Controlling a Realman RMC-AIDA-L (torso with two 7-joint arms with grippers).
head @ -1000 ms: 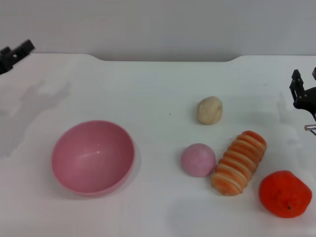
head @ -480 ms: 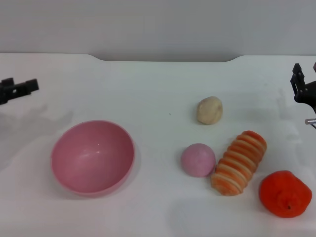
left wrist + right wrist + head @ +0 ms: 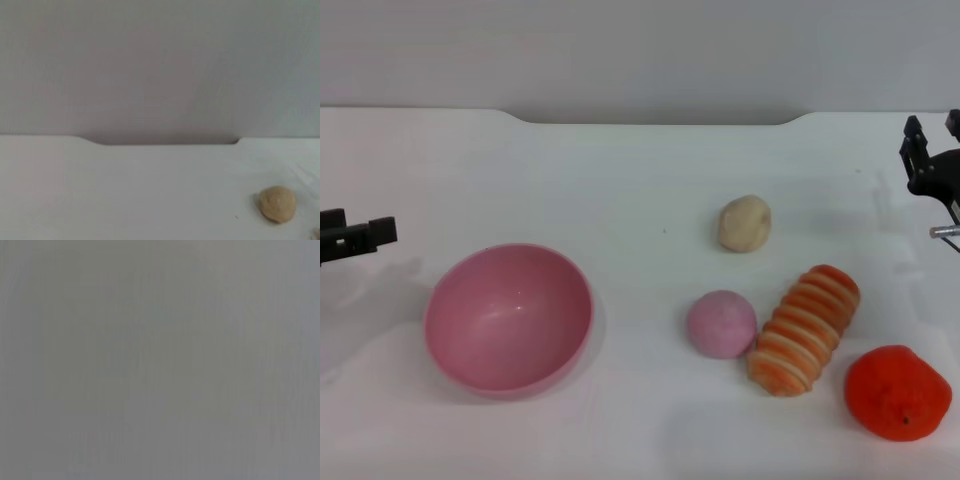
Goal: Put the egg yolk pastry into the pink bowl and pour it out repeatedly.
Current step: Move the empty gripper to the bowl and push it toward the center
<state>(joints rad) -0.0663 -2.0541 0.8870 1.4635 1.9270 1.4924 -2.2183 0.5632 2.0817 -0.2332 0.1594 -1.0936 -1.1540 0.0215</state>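
Two grippers are sitting at the edges, neither holding anything. Left gripper [image 3: 360, 238] is hanging just left of the pink bowl [image 3: 508, 318], can't tell if it's spread. Right gripper [image 3: 935, 160] is looking spread, with the egg yolk pastry [image 3: 745, 223] lying well off to its left on the worktop [image 3: 620, 180]. Looks like the reach is only starting; next the left gripper needs to get to the bowl and pinch its rim.
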